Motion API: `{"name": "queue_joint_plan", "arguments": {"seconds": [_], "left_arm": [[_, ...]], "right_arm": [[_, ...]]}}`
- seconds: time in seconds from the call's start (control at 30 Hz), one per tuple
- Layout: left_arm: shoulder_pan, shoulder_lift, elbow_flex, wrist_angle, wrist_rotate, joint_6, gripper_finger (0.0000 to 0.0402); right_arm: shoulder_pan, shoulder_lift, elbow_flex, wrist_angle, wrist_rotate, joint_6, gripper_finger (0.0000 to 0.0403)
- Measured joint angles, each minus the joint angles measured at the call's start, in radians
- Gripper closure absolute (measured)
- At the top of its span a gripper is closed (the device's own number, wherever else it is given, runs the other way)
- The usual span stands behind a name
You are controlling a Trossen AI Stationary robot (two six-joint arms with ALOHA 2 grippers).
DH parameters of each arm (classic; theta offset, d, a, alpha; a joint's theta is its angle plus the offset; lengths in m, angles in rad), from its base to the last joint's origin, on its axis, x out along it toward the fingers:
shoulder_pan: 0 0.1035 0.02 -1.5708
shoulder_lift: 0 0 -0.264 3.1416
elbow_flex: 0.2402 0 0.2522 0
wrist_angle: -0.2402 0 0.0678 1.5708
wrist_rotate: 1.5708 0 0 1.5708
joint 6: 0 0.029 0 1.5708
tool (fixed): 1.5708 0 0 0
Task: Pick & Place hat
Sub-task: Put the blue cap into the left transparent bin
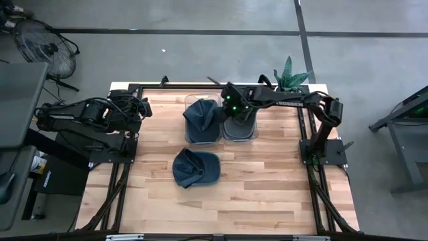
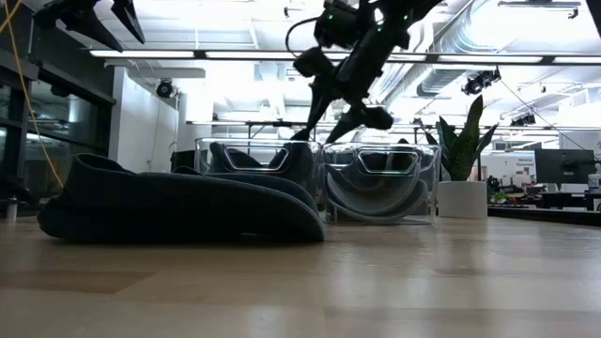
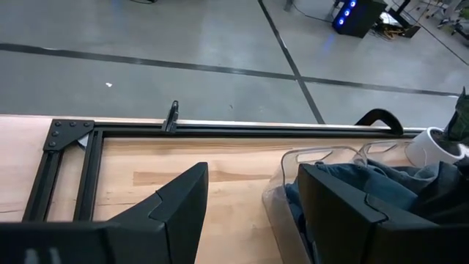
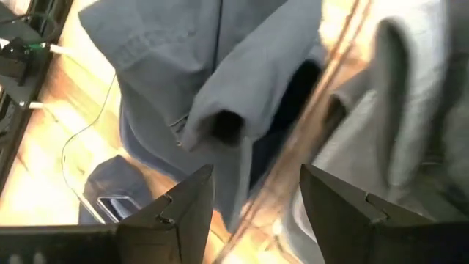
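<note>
We see our right gripper (image 1: 231, 107) hanging with its fingers spread and empty, just above the two clear plastic bins (image 1: 221, 134). Directly below it, a dark blue fabric hat (image 1: 202, 115) lies crumpled in one bin. A second dark blue hat (image 1: 195, 167) rests on the wooden surface (image 1: 267, 194), nearer us. Our left gripper (image 1: 144, 107) waits spread, well off to the side.

Wooden table (image 1: 254, 187), blue cap (image 1: 195, 168), two clear bins (image 1: 221, 137), potted plant (image 1: 291, 79)

Grey concrete floor (image 1: 200, 17), fan (image 1: 43, 43) left, bright ceiling strip lights (image 2: 235, 54).
</note>
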Motion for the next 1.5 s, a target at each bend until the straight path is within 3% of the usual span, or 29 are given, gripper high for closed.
{"name": "queue_joint_plan", "arguments": {"seconds": [0.3,0.47,0.73,0.87,1.0,1.17,1.27,1.5], "left_arm": [[0.0,0.0,0.0,-0.001,0.0,-0.001,0.0193],[0.0,0.0,0.0,-0.002,0.007,-0.001,0.0193],[0.0,0.0,0.0,-0.004,0.033,0.021,0.0193],[0.0,0.0,0.0,-0.004,0.051,0.021,0.0193],[0.0,0.0,0.0,-0.004,0.069,0.022,0.0193],[0.0,0.0,-0.04,0.053,0.142,0.068,0.0193],[0.0,-0.007,-0.108,0.149,0.234,0.086,0.0193],[-0.049,-0.008,-0.335,0.547,0.488,0.164,0.0193]], "right_arm": [[0.017,-0.121,0.0,-0.045,0.034,-0.063,0.0207],[0.091,-0.195,0.001,-0.075,0.059,-0.175,0.0207],[0.278,-0.228,0.001,-0.179,0.227,-0.313,0.0207],[0.359,-0.228,0.001,-0.243,0.329,-0.283,0.0207],[0.415,-0.228,-0.008,-0.266,0.367,-0.24,0.0207],[0.471,-0.228,-0.136,-0.174,0.312,-0.152,0.021],[0.506,-0.228,-0.259,-0.03,0.263,-0.084,0.021],[0.556,-0.228,-0.499,0.385,0.218,0.04,0.0211]]}}
